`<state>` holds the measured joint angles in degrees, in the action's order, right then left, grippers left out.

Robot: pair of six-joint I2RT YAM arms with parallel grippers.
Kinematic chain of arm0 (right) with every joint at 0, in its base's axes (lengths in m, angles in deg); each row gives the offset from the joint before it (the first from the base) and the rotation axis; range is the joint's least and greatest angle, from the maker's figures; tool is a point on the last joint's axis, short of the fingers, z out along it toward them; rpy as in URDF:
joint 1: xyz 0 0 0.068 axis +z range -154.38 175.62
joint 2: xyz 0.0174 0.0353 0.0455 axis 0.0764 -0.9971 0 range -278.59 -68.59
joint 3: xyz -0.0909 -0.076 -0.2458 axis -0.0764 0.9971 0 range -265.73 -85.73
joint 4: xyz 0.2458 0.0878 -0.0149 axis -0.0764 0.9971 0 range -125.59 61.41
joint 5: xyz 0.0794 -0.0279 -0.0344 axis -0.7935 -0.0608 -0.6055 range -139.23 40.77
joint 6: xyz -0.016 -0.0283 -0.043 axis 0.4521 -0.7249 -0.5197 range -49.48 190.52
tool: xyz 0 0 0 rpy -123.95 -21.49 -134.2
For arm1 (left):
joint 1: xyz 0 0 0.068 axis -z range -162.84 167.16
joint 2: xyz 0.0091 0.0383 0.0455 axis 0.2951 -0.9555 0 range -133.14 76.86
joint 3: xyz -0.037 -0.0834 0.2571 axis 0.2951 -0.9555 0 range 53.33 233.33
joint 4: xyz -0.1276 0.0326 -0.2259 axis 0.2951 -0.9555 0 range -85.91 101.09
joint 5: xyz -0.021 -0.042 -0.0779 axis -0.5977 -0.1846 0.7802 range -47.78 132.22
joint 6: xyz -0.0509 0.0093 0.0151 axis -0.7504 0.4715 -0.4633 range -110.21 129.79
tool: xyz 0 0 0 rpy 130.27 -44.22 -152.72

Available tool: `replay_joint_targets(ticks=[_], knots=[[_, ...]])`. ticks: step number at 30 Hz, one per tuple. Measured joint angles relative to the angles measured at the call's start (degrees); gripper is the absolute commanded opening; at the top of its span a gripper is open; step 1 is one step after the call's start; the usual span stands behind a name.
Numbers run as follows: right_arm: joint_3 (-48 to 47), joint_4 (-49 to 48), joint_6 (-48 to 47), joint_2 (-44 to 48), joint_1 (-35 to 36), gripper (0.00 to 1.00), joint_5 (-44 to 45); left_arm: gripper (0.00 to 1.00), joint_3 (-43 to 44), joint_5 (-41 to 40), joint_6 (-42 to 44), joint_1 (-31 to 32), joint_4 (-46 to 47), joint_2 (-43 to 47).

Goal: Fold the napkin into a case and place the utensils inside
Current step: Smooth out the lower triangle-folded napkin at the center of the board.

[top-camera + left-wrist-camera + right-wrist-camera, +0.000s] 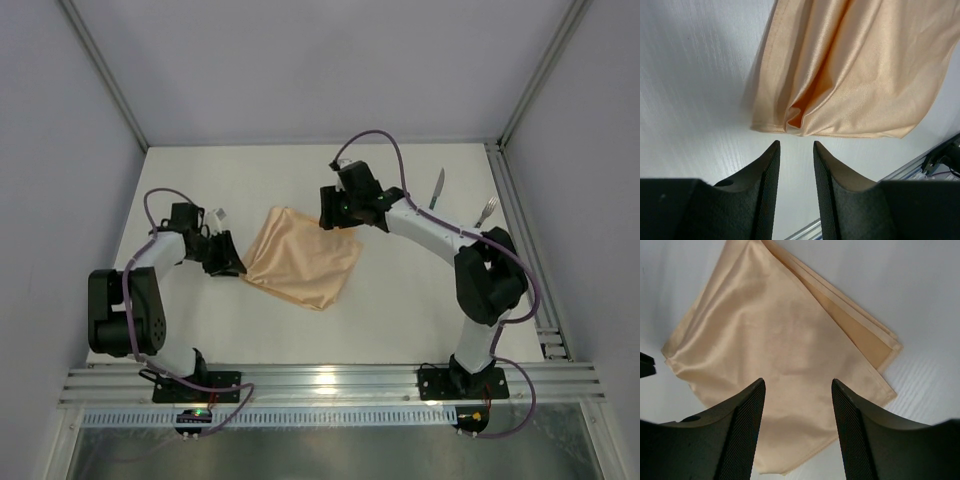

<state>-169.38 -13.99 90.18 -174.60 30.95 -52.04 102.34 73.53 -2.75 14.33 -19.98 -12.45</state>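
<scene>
- The two arms are bolted to a metal rail (320,385) at the near edge of the white table (400,310).
- The left arm bends out to the left, then reaches in low toward the middle.
- The left gripper (796,145) sits just off the napkin's left corner. Its jaws are a small way apart with nothing between them, only bare table.
- From the left wrist camera, the cloth edge lies just beyond the fingertips and does not touch them. A small pucker stands open in that edge.
- The napkin (303,258) lies flat near the middle of the table, between the two grippers. It is folded into a rough square and turned cornerwise, with one corner pointing toward the rail.
- From the right wrist camera, several layers show along one side of it, stepped a little so each edge peeks out past the next.
- The right gripper (797,382) is at the napkin's far edge with its jaws wide apart, cloth showing between them. It grips nothing; I cannot tell whether the fingers touch the cloth.
- Farther back on the right, well apart from the napkin, the knife (437,188) and fork (486,210) lie side by side on the table, metal ends pointing away.
</scene>
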Motion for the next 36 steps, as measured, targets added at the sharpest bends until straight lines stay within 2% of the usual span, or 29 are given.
replay_joint_targets(ticks=[4,8,11,18,23,31,32,36], knots=[[9.79,-2.38,0.63,5.07,-3.34,0.57,-1.70,0.36,2.32,-1.18,2.12,0.00,-2.27,3.89],[16.20,-4.68,1.60,6.01,-6.56,0.55,-3.26,0.39,4.92,-2.40,3.78,0.07,-2.32,7.30],[19.30,-5.38,1.95,5.95,-8.15,0.55,-4.61,0.39,8.13,-4.20,5.90,1.22,-2.23,6.54],[19.98,-8.72,1.95,5.11,-8.55,0.55,-7.21,0.35,17.00,-5.81,9.49,5.73,-2.23,-3.96],[21.05,-10.88,2.08,4.11,-8.57,0.55,-7.69,0.44,18.97,-6.54,10.25,8.90,-2.23,-11.45],[22.49,-11.87,2.45,1.62,-8.70,0.54,-7.39,0.48,22.29,-7.30,10.23,11.15,-1.27,-15.43],[22.56,-12.13,2.54,1.62,-8.72,0.54,-7.37,0.48,22.36,-7.30,10.21,11.19,-0.92,-15.43],[22.75,-12.81,2.56,1.33,-8.83,0.40,-7.26,0.48,22.45,-7.37,10.23,11.74,-0.31,-15.58]])
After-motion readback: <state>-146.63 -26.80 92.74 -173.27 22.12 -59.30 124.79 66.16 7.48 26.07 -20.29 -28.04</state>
